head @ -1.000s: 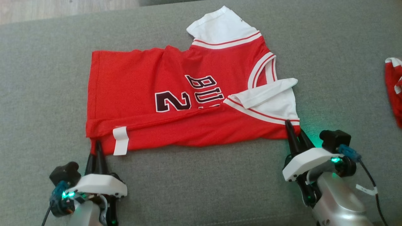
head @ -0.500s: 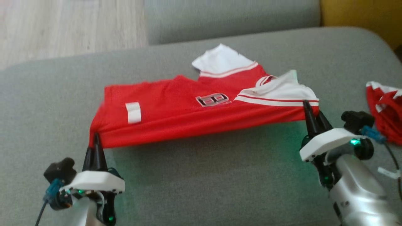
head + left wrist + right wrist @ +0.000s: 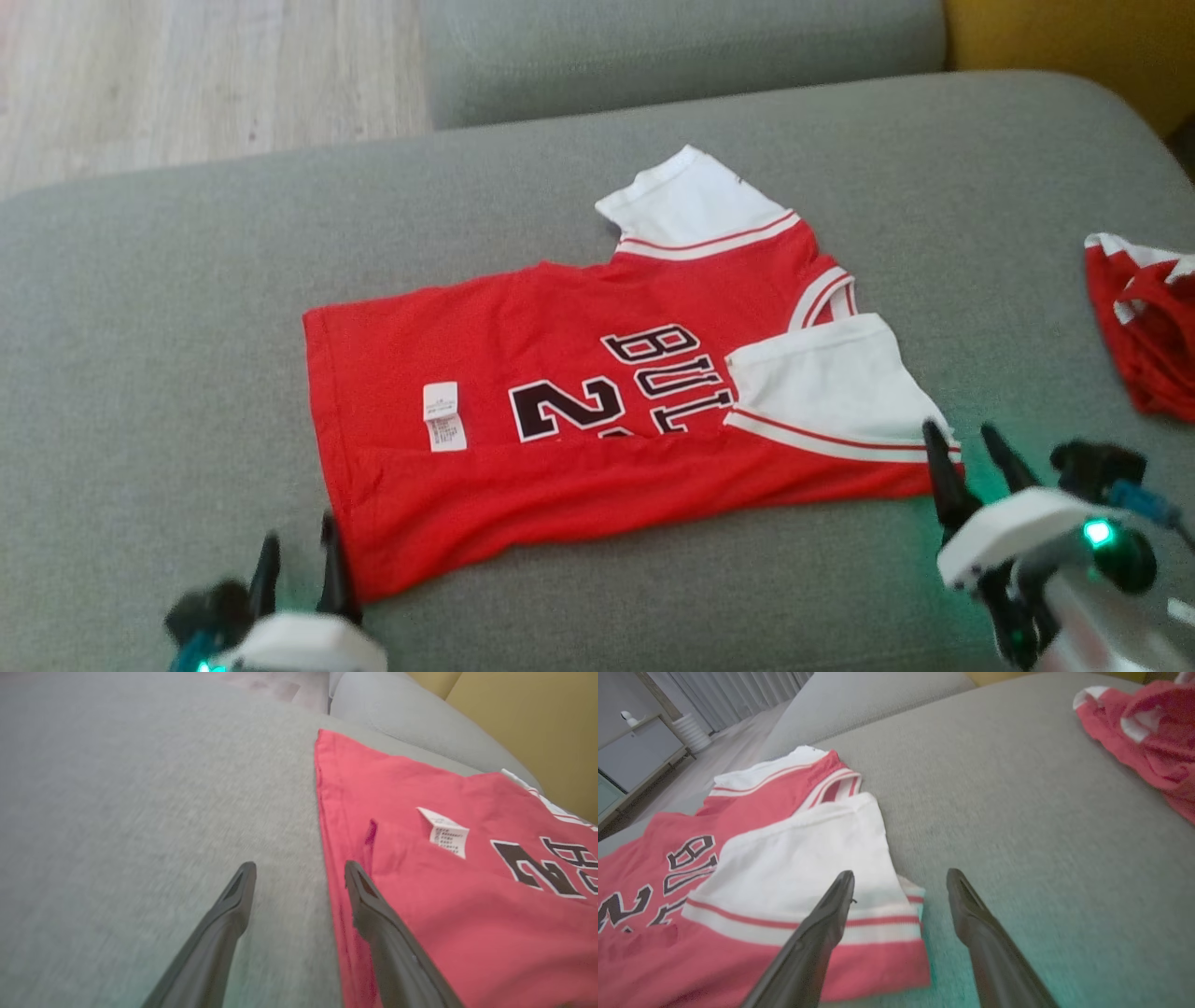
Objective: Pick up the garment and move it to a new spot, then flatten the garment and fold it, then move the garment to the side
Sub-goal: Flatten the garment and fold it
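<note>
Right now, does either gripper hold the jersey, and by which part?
Nothing is held. The left gripper and the right gripper are both open, and the jersey lies loose on the grey cushion.

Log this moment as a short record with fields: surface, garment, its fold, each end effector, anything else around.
surface: grey sofa cushion
garment: red jersey, lying flat, print up
fold: near long edge turned over the print; white sleeve on top; care label exposed
left end effector: open, at the near hem corner, holding nothing
right end effector: open, at the near sleeve corner, holding nothing
other: second red garment, crumpled at the right, apart from the jersey
</note>
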Tool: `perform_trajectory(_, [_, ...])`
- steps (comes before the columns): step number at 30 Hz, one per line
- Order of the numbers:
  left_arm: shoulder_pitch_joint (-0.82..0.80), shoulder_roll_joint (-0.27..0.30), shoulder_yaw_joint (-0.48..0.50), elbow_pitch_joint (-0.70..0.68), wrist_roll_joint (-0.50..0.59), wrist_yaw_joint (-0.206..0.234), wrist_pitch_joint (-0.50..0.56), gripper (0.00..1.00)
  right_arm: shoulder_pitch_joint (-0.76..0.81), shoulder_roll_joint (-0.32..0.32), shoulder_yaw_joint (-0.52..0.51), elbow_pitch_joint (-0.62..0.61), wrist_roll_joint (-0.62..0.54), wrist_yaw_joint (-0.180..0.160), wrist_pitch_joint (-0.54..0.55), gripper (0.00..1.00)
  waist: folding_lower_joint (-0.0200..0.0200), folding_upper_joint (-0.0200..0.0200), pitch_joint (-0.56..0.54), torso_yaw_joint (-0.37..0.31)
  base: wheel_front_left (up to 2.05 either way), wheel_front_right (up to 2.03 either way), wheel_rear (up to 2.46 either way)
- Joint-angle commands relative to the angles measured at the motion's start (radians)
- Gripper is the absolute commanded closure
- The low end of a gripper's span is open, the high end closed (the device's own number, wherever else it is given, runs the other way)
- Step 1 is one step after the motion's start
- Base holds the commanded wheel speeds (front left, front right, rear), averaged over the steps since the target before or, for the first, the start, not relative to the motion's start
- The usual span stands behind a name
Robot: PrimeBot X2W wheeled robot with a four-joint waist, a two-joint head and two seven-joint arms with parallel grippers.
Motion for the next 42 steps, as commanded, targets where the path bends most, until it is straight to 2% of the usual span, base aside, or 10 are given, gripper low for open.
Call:
perform_trajectory(1, [-0.073, 0.016, 0.025, -0.039, 0.031, 0.002, -0.007, 0.00, -0.059, -0.008, 0.010, -0.034, -0.005, -0.001, -0.023, 0.00, 0.0000, 0.0000, 0.021, 0.004, 0.00, 0.00, 0.00])
perform_trajectory(5, [-0.179, 0.054, 0.008, -0.037, 0.097, -0.024, -0.007, 0.00, -0.118, 0.001, 0.010, -0.051, -0.042, -0.001, -0.036, 0.00, 0.0000, 0.0000, 0.061, 0.007, 0.00, 0.00, 0.00])
perform_trajectory(9, [-0.349, 0.119, -0.033, 0.063, 0.107, -0.048, 0.049, 0.00, -0.191, 0.010, 0.021, -0.055, -0.072, -0.001, -0.040, 0.00, 0.0000, 0.0000, 0.105, 0.009, 0.00, 0.00, 0.00])
perform_trajectory(17, [-0.601, 0.209, -0.154, 0.170, 0.011, -0.058, 0.233, 0.00, -0.323, 0.029, 0.080, -0.048, -0.099, -0.001, -0.043, 0.00, 0.0000, 0.0000, 0.205, -0.008, 0.00, 0.00, 0.00])
perform_trajectory(24, [-0.659, 0.265, -0.254, 0.202, -0.087, -0.058, 0.279, 0.00, -0.379, 0.037, 0.109, -0.037, -0.089, -0.001, -0.045, 0.00, 0.0000, 0.0000, 0.255, -0.024, 0.00, 0.00, 0.00])
perform_trajectory(29, [-0.686, 0.283, -0.286, 0.251, -0.114, -0.059, 0.240, 0.00, -0.417, 0.028, 0.125, -0.036, -0.079, -0.001, -0.045, 0.00, 0.0000, 0.0000, 0.286, -0.026, 0.00, 0.00, 0.00])
perform_trajectory(34, [-0.713, 0.259, -0.349, 0.269, -0.145, -0.059, 0.228, 0.00, -0.456, 0.015, 0.142, -0.021, -0.041, -0.001, -0.038, 0.00, 0.0000, 0.0000, 0.311, -0.006, 0.00, 0.00, 0.00])
perform_trajectory(35, [-0.715, 0.250, -0.371, 0.264, -0.157, -0.059, 0.235, 0.61, -0.468, 0.008, 0.147, -0.014, -0.034, -0.001, -0.031, 0.00, 0.0000, 0.0000, 0.314, 0.003, 0.00, 0.00, 0.00])
perform_trajectory(36, [-0.718, 0.243, -0.394, 0.257, -0.170, -0.059, 0.242, 1.00, -0.483, -0.001, 0.151, -0.005, -0.031, -0.001, -0.024, 0.00, 0.0000, 0.0000, 0.317, 0.012, 0.00, 0.00, 0.00])
perform_trajectory(42, [-0.764, 0.238, -0.508, 0.193, -0.242, -0.059, 0.226, 1.00, -0.627, -0.047, 0.189, 0.073, -0.044, -0.001, 0.054, 0.00, 0.0000, 0.0000, 0.353, 0.086, 0.00, 0.00, 0.00])
